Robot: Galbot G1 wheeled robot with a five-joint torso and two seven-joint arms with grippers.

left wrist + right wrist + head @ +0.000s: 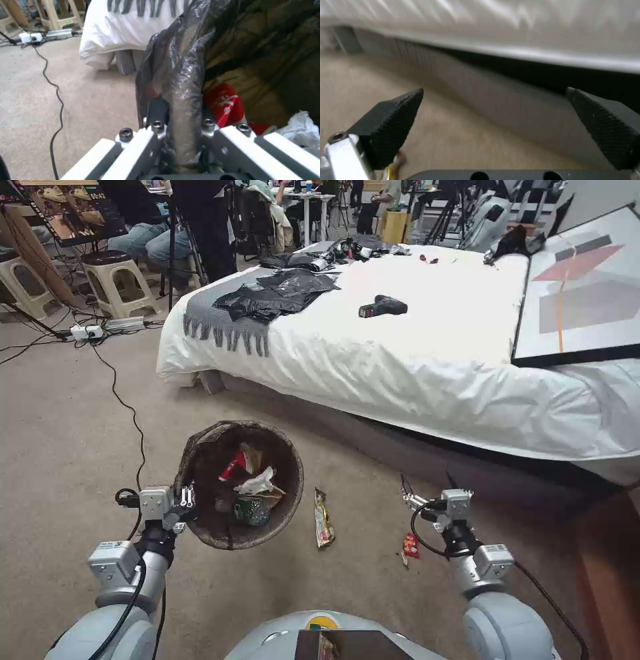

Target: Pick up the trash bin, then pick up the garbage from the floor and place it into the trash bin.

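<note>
From my head camera the room is evenly and softly lit, with no hard shadows; a dim band sits under the bed (427,380) toward two o'clock. The white bedding is bright but keeps its folds. Straight lines bow slightly near the picture's edges. Through my left wrist camera the bin liner (183,82) close to the lens shows glossy highlights, and the carpet behind looks soft. My right wrist camera is smeared with blur across the bedding and floor, while my own ridged fingertips (393,120) stay sharper.
</note>
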